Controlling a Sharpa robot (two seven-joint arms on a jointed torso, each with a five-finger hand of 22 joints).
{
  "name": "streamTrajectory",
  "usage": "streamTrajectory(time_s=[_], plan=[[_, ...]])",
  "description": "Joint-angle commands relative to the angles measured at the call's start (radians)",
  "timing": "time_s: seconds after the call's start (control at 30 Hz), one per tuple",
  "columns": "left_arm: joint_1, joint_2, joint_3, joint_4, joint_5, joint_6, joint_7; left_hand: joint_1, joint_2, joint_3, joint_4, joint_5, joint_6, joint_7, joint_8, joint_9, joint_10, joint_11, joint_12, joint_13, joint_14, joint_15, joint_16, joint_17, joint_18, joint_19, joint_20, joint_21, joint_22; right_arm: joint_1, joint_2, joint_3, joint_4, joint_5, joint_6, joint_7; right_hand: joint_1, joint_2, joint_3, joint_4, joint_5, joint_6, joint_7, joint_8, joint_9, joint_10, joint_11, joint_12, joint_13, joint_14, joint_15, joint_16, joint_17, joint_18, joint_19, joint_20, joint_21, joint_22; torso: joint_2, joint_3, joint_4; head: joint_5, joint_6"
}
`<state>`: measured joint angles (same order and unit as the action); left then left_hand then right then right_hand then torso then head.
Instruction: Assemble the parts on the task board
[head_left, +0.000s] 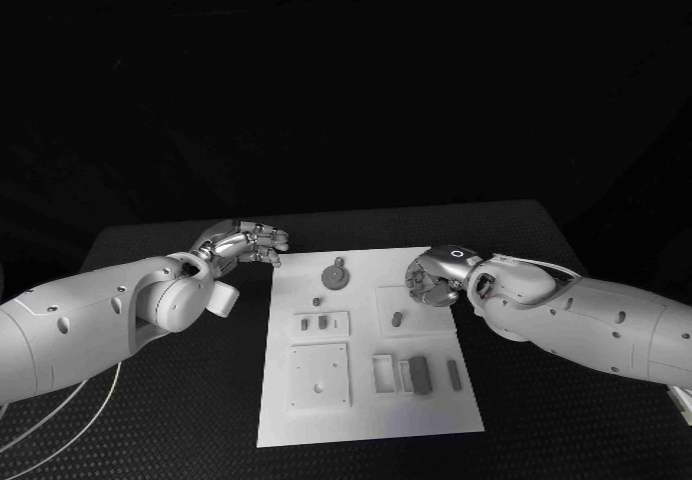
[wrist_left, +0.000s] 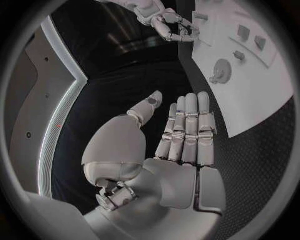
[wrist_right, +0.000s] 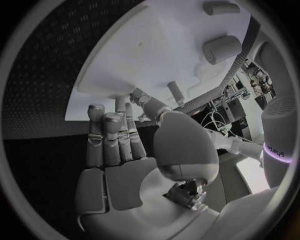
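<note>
White task board (head_left: 368, 400) lies between both hands; no legible writing. Left hand (head_left: 245, 242) and right hand (head_left: 433, 278) hold nothing, fingers extended and apart.

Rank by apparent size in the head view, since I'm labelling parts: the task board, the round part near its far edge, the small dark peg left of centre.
1. task board
2. round part
3. small dark peg

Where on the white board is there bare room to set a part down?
The task board is bare along its near edge and at its far left corner, by the left hand. Its middle is crowded with grey parts and recesses.
</note>
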<state>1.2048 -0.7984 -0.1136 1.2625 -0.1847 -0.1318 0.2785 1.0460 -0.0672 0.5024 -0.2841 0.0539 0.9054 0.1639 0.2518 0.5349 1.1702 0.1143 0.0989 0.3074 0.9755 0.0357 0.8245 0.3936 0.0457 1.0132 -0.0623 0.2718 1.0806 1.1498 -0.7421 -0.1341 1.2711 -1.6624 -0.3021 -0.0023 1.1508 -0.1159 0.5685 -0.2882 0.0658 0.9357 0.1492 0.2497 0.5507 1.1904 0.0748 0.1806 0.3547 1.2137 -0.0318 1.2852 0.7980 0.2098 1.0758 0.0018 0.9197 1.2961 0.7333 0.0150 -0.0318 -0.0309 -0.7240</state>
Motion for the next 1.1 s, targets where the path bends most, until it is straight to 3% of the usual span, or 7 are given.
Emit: streamTrajectory(time_s=[0.03,0.73,1.1], plan=[[0.001,0.0,0.001,0.002,0.006,0.018,0.006,-0.008,0.004,-0.009,0.0,0.002,-0.003,0.004,0.002,-0.001,0.002,-0.001,-0.006,-0.001,0.008,0.0,-0.007,0.001,0.01,0.01,0.0,-0.005,-0.001,-0.005,0.004,-0.004,-0.003,-0.023,0.013,-0.008,0.003,-0.001,-0.002,-0.001,0.003,0.0,0.007,0.002,-0.001,0.007,0.0,-0.003,-0.004,0.006,-0.003,0.005,-0.001,0.052,0.007,-0.004,0.003,-0.002,0.0,-0.0005,-0.0002,0.001,-0.002],[0.001,-0.002,0.001,-0.004,-0.003,0.017,-0.002,-0.007,0.005,-0.009,-0.001,0.002,-0.004,0.005,0.002,-0.002,0.002,-0.001,-0.007,-0.002,0.009,0.0,-0.01,0.003,0.01,0.011,0.0,-0.007,-0.003,-0.009,0.011,-0.008,0.002,-0.055,0.034,-0.011,0.012,0.032,-0.004,-0.004,0.002,0.073,-0.026,0.04,0.013,0.098,-0.034,0.02,0.02,0.02,-0.036,0.015,-0.008,0.052,0.022,-0.013,0.007,0.004,-0.001,-0.0006,-0.0009,0.005,-0.011],[0.001,-0.001,0.001,-0.006,-0.008,0.016,-0.006,-0.006,0.005,-0.01,-0.001,0.002,-0.005,0.005,0.002,-0.003,0.002,0.0,-0.007,-0.002,0.01,0.0,-0.012,0.005,0.01,0.012,0.0,-0.008,-0.003,-0.013,0.027,-0.011,-0.011,-0.08,0.037,-0.036,0.025,0.044,0.0,-0.006,0.003,0.08,-0.029,0.042,0.014,0.102,-0.038,0.018,0.023,0.021,-0.04,0.017,-0.008,0.052,0.023,-0.015,0.008,0.006,0.0,-0.0005,0.0,0.005,-0.013]])
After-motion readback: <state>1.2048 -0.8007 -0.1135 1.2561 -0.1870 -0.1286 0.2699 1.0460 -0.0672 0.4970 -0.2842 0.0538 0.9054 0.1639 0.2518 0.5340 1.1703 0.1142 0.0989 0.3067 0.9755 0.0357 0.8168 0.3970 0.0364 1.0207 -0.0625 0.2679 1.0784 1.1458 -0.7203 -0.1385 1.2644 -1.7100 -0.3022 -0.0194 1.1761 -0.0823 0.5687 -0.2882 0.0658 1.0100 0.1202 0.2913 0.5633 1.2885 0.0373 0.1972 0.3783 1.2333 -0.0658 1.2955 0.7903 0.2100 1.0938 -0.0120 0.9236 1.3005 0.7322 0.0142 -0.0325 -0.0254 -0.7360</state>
